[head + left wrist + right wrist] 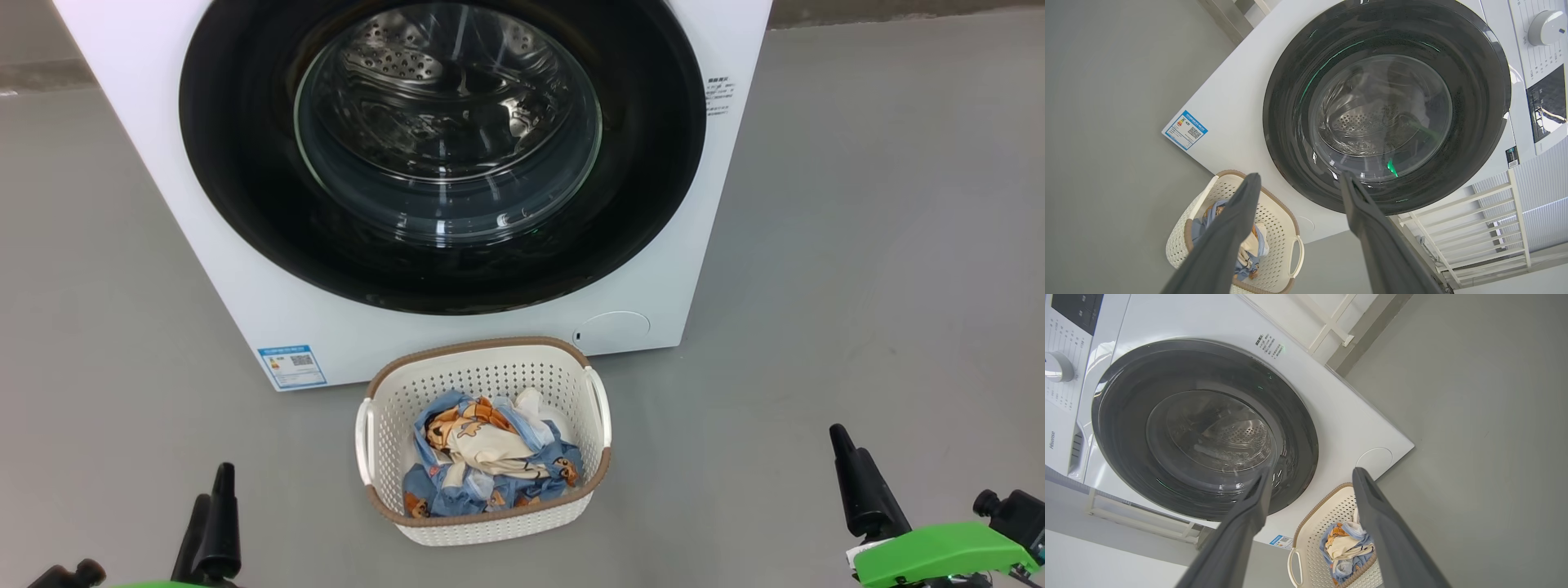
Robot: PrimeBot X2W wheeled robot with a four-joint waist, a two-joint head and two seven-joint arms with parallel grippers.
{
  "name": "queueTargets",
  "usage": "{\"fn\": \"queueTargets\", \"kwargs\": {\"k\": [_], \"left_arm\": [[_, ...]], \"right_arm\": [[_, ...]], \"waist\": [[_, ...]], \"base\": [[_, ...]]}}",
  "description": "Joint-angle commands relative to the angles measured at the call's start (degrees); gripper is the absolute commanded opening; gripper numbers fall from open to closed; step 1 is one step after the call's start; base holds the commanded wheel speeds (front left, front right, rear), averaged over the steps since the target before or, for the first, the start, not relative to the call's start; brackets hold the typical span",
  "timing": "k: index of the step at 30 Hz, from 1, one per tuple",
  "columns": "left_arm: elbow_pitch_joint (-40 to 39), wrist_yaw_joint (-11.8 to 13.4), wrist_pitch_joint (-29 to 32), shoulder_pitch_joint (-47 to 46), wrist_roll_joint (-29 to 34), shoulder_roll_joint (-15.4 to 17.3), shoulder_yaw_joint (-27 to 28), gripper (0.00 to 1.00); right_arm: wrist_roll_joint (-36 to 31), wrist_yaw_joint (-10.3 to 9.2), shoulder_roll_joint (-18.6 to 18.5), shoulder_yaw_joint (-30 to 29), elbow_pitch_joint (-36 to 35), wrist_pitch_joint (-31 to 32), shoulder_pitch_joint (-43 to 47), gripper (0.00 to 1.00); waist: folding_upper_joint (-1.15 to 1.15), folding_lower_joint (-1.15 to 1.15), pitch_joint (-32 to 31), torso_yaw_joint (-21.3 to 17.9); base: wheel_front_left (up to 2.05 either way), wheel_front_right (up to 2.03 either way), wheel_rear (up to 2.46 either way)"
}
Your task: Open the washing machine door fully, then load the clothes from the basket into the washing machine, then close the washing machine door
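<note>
Zero of three steps done: washing machine door (445,139) shut, clothes (490,461) in basket (482,347); left gripper (1299,175) and right gripper (1312,470) both spread apart, empty, touching nothing.

A smooth, matt grey floor (882,245) covers the room and is evenly lit, with only soft, faint shadows. At its far edge a darker skirting strip (906,10) runs along the foot of the wall. In the left wrist view, a white rack (1519,212) of slim rails stands against a pale ribbed panel (1545,220).
</note>
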Motion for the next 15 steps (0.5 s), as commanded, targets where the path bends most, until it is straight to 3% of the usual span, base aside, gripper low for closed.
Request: {"fn": "queueTargets", "kwargs": {"k": [1, 15], "left_arm": [[-1.9, -0.1, -0.9, -1.6, 2.1, 1.4, 0.7, 1.0], [-3.2, -0.1, -3.2, -1.7, 12.4, 2.1, 0.8, 1.0]], "right_arm": [[-2.6, -0.03, -0.9, 1.0, -1.8, -0.7, -3.1, 1.0], [-13.9, -0.04, -1.6, 1.7, -2.0, -3.1, -3.7, 1.0]], "waist": [[0.0, -0.01, 0.0, 0.0], [0.0, -0.01, 0.4, -0.1]], "base": [[0.0, 0.0, 0.0], [0.0, 0.0, 0.0]]}}
